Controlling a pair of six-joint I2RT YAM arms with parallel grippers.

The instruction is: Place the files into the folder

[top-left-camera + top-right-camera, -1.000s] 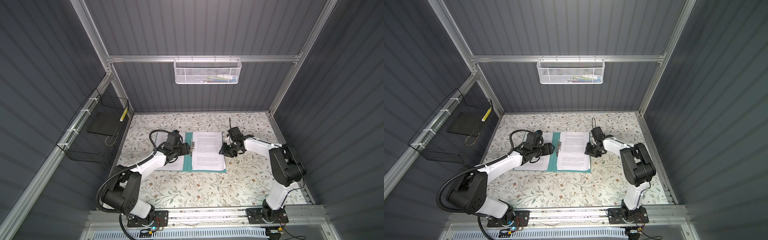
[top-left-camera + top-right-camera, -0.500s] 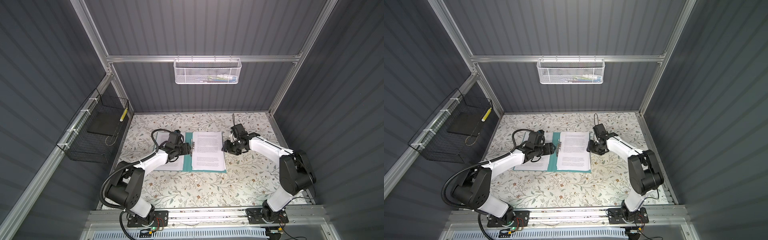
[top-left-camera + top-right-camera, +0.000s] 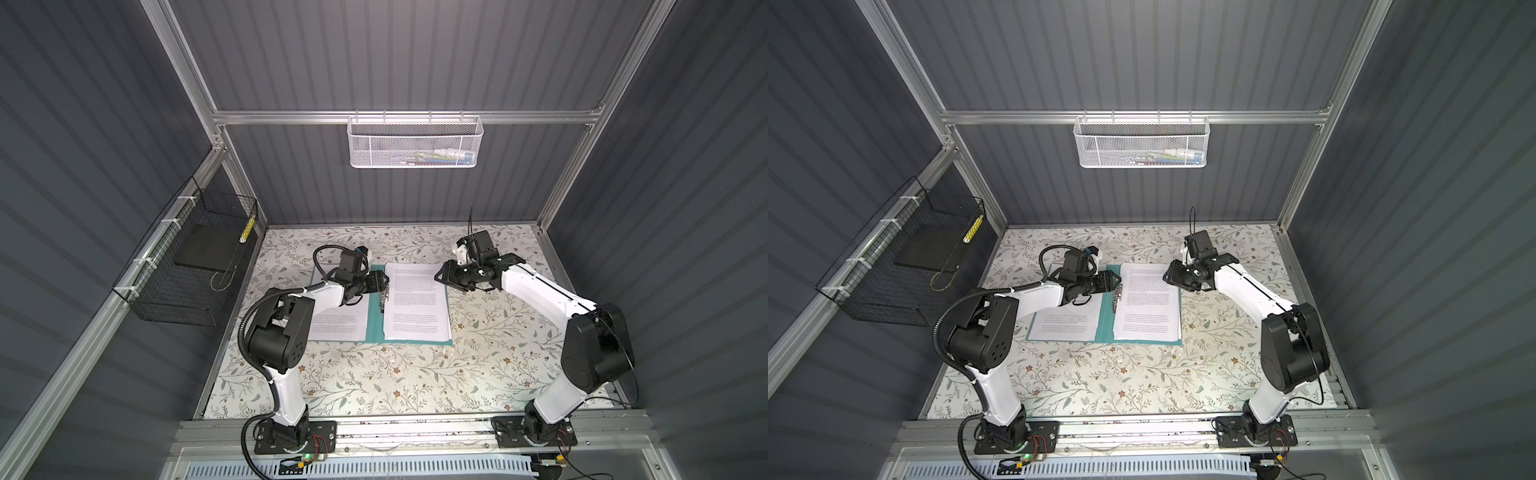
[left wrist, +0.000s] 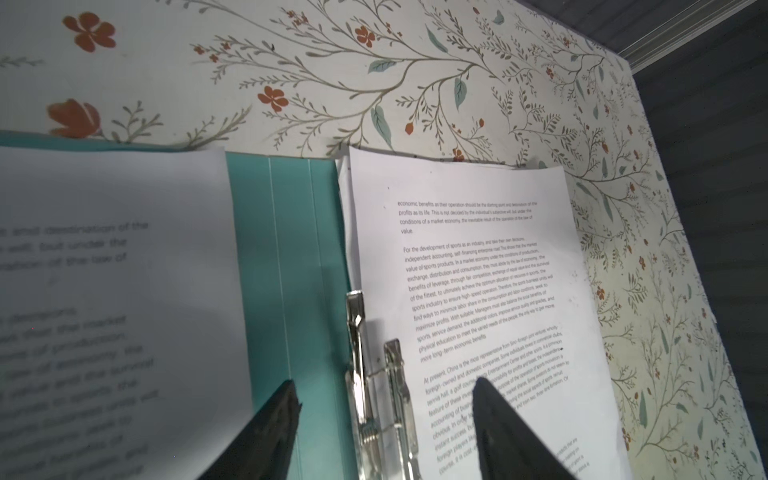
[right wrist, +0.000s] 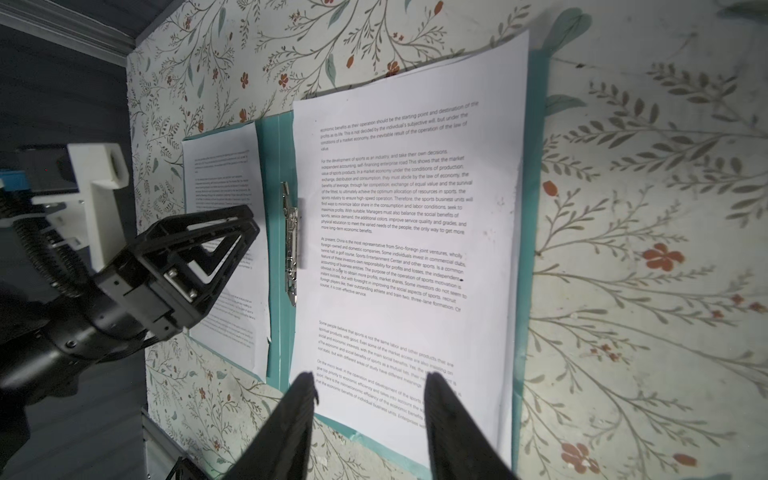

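Note:
The teal folder (image 3: 374, 322) (image 3: 1106, 322) lies open on the floral table. One of the files (image 3: 336, 326) (image 3: 1065, 324) rests on its left half. More files (image 3: 415, 303) (image 3: 1148, 303) (image 5: 399, 232) lie as a stack on the right half. A metal clip (image 3: 383, 297) (image 4: 361, 374) (image 5: 290, 241) runs along the spine. My left gripper (image 3: 384, 282) (image 3: 1117, 279) (image 4: 384, 382) hovers open over the clip's far end, one finger on either side of it. My right gripper (image 3: 439, 276) (image 3: 1168, 276) (image 5: 370, 375) stands open above the far right corner of the stack, holding nothing.
A black wire basket (image 3: 187, 266) on the left wall holds a dark slab. A white mesh basket (image 3: 415, 143) hangs on the back rail. Grey walls close in on three sides. Bare floral table (image 3: 415, 374) stretches in front of the folder.
My right gripper has drawn back toward the rear of the table, and its elbow has swung outward. My left gripper has edged slightly toward the far end of the clip.

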